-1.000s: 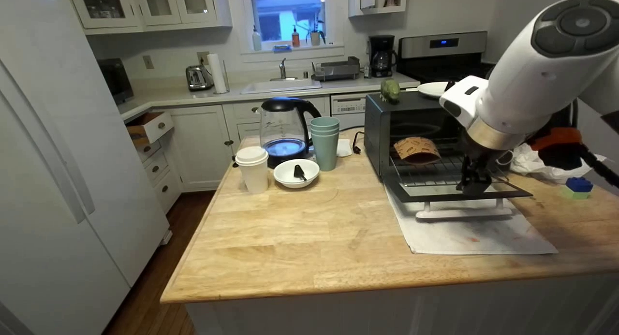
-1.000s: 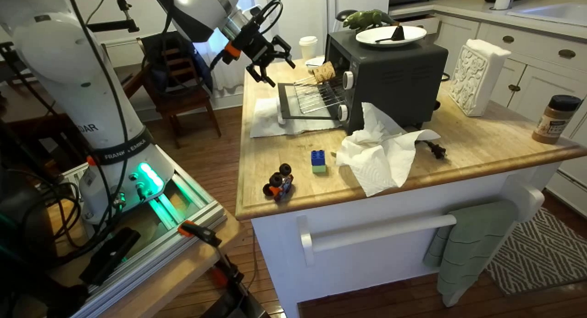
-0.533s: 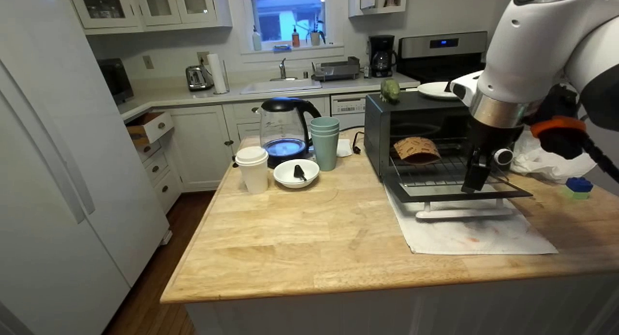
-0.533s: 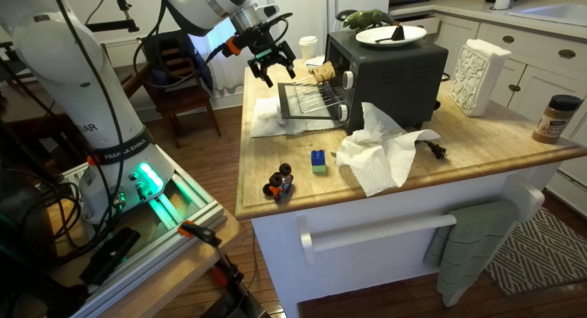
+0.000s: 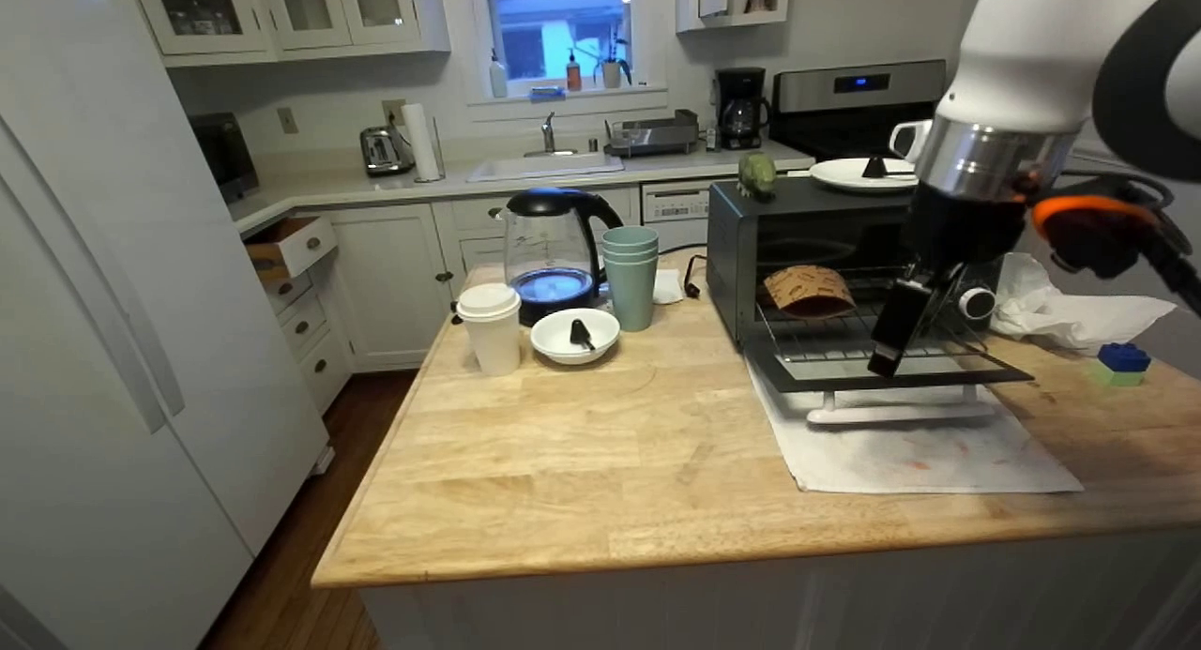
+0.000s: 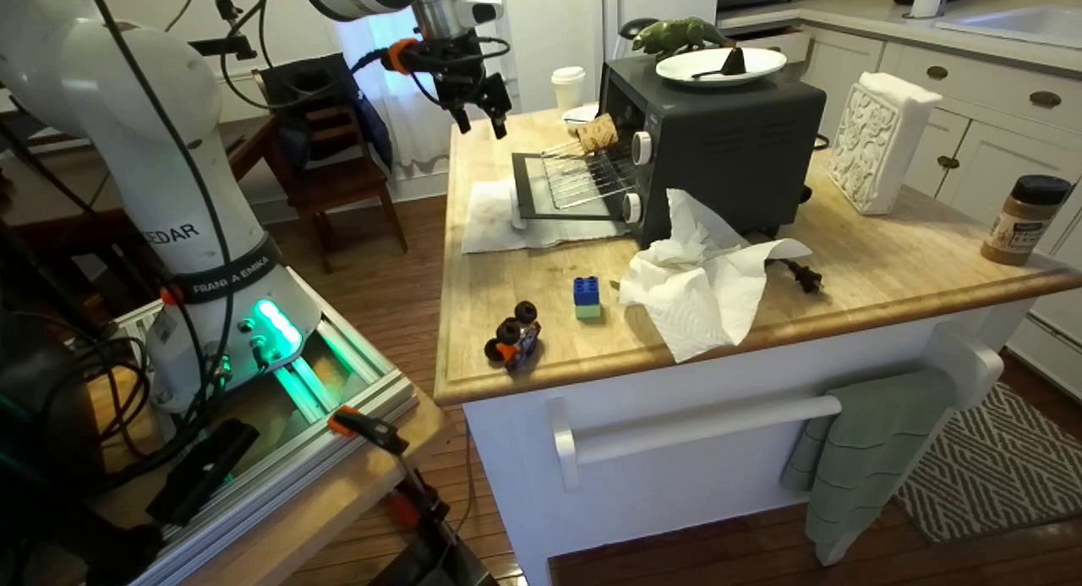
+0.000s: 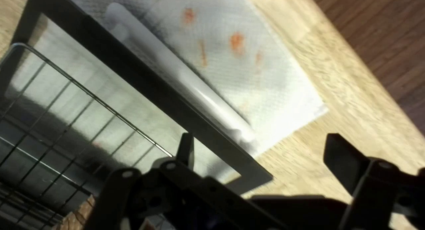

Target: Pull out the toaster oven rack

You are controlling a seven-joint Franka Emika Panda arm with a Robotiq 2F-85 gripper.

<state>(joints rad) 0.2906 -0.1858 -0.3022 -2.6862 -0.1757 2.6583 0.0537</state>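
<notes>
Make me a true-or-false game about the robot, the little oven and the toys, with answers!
1. The toaster oven has its door down. True.
2. The gripper is holding the rack. False: the gripper is open and holds nothing.
3. The rack is hidden inside. False: part of the rack sticks out over the door.
4. A green toy animal stands on the toaster oven. True.
5. A white plate sits there too. True.
6. The green brick sits on the blue brick. False: the blue brick is on top.
</notes>
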